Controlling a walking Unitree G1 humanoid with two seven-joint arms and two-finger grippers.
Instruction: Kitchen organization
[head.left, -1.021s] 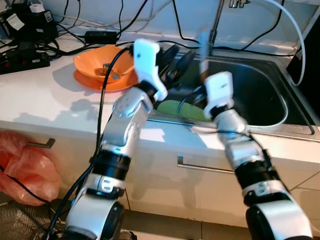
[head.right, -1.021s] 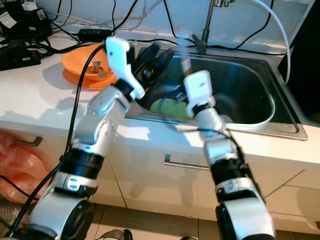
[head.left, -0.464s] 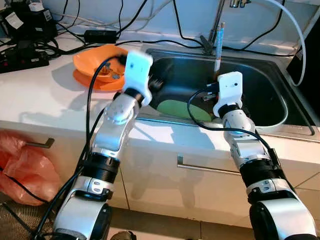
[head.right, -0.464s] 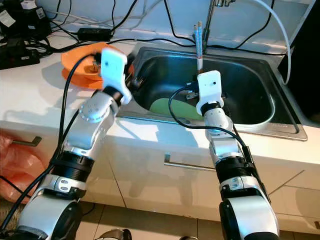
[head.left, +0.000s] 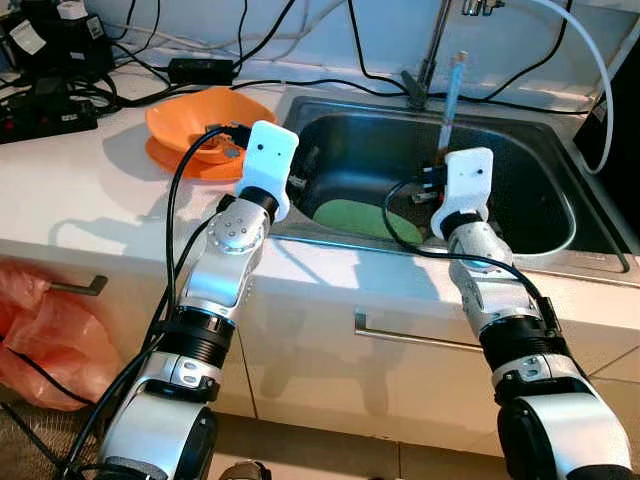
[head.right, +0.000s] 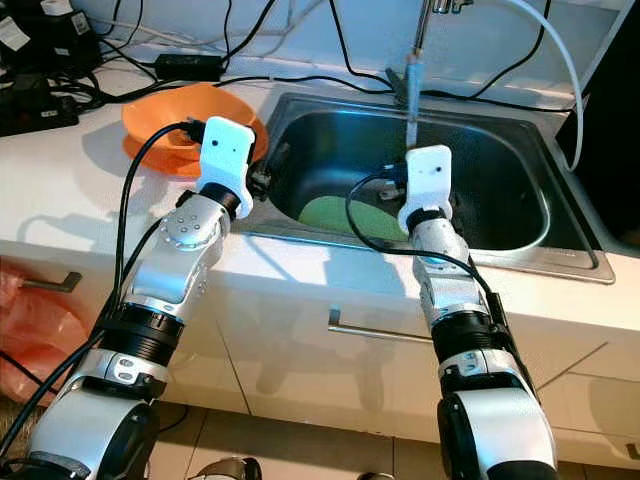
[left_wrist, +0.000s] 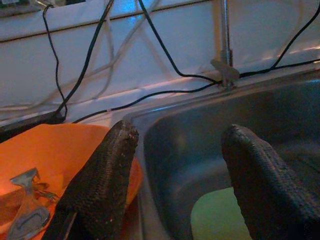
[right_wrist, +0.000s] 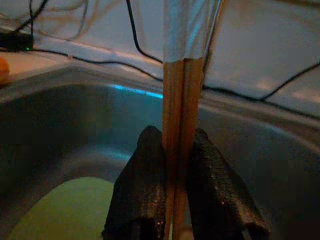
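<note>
A pair of wooden chopsticks (right_wrist: 181, 100) with a white paper sleeve on the upper part stands upright over the steel sink (head.left: 520, 255). My right gripper (right_wrist: 176, 145) is shut on the lower end of the pair, above the middle of the basin. A flat green item (head.left: 350, 217) lies on the sink bottom. My left gripper (left_wrist: 180, 135) is open and empty at the sink's left rim. Beside it on the counter sits an orange bowl (head.left: 200, 115) with a small metal piece (left_wrist: 27, 210) inside.
The faucet (head.left: 430, 50) rises behind the sink, and black cables run along the back wall. Power strips and adapters (head.left: 50, 60) crowd the counter's back left. A red plastic bag (head.left: 50, 340) hangs by the cabinet at lower left. A white hose (head.left: 590, 70) loops at right.
My left arm has drawn back and down from over the basin to the sink's left rim. My right gripper has steadied and shifted slightly right, with the chopsticks now upright.
</note>
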